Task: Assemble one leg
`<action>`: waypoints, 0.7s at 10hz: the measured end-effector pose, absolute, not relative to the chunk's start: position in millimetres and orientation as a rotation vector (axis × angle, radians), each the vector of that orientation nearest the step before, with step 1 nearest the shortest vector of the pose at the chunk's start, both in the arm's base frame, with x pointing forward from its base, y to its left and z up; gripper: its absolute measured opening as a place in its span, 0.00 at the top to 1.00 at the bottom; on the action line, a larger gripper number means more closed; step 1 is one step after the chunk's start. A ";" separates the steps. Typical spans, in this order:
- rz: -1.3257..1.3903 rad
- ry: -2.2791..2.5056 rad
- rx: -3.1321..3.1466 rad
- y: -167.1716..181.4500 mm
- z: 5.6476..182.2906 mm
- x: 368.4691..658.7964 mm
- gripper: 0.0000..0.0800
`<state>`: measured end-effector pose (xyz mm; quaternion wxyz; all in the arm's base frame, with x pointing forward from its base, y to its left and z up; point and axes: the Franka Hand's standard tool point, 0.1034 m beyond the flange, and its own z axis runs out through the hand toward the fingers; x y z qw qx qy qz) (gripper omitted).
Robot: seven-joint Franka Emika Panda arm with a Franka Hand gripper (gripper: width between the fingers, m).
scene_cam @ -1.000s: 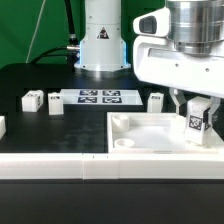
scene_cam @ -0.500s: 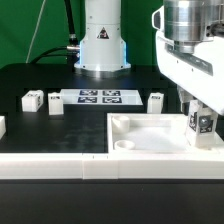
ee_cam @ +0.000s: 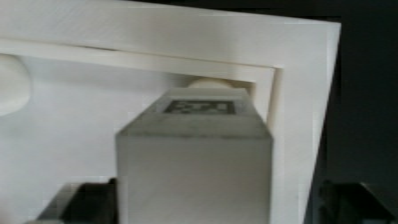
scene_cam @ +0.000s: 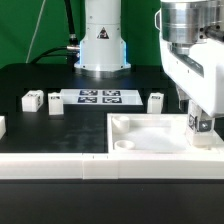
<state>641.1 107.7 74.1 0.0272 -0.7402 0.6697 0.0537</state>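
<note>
The gripper (scene_cam: 201, 117) is open around a leg (scene_cam: 203, 127), which stands upright in the near corner of the tray (scene_cam: 128, 147) on the exterior view's right. In the wrist view the leg (ee_cam: 196, 150) fills the middle between the gripper's (ee_cam: 199, 190) dark fingers (ee_cam: 86, 197), its tagged end down by that corner of the tray (ee_cam: 107, 100). Beyond the tray lie the marker board (scene_cam: 100, 97) and three spare legs (scene_cam: 32, 100).

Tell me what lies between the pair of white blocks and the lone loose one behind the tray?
The marker board, flat with printed tags, lies between the pair and the lone block in the exterior view.
</note>
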 end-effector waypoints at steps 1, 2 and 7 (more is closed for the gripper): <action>0.164 2.017 -2.328 109.0 74.4 641.3 0.23; 0.150 1.804 -2.493 109.1 74.2 641.0 0.20; 0.072 0.907 -2.948 122.7 74.2 641.4 0.19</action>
